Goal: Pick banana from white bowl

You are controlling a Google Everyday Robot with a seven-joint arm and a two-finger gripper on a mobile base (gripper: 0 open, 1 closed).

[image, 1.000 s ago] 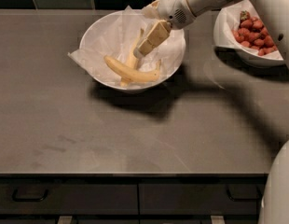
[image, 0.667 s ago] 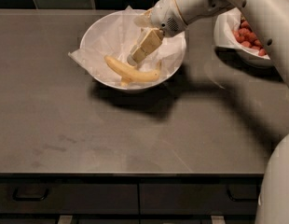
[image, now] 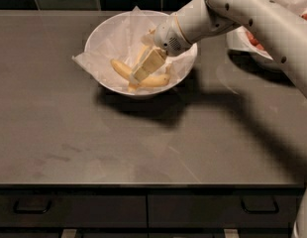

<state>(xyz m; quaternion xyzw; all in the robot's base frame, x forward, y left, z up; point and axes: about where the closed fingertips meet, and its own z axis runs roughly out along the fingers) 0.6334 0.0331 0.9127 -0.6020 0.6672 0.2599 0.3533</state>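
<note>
The white bowl [image: 104, 36], lined with crinkled white paper, stands at the back middle of the dark counter. The curved yellow banana [image: 157, 81] lies across the bowl's bottom. A slimmer, paler banana [image: 142, 52] leans up behind it. My gripper [image: 138, 76] reaches down into the bowl from the right on the white arm [image: 252, 14]. Its tip is right over the middle of the curved banana and hides that part.
A second white bowl [image: 241, 44] with red strawberries [image: 306, 17] stands at the back right, mostly hidden behind my arm. The counter's front edge [image: 143, 185] has drawers below it. A dark tiled wall runs along the back.
My gripper has moved down and to the left, deeper into the bowl, onto the curved banana. The bananas and the bowl have not moved.
</note>
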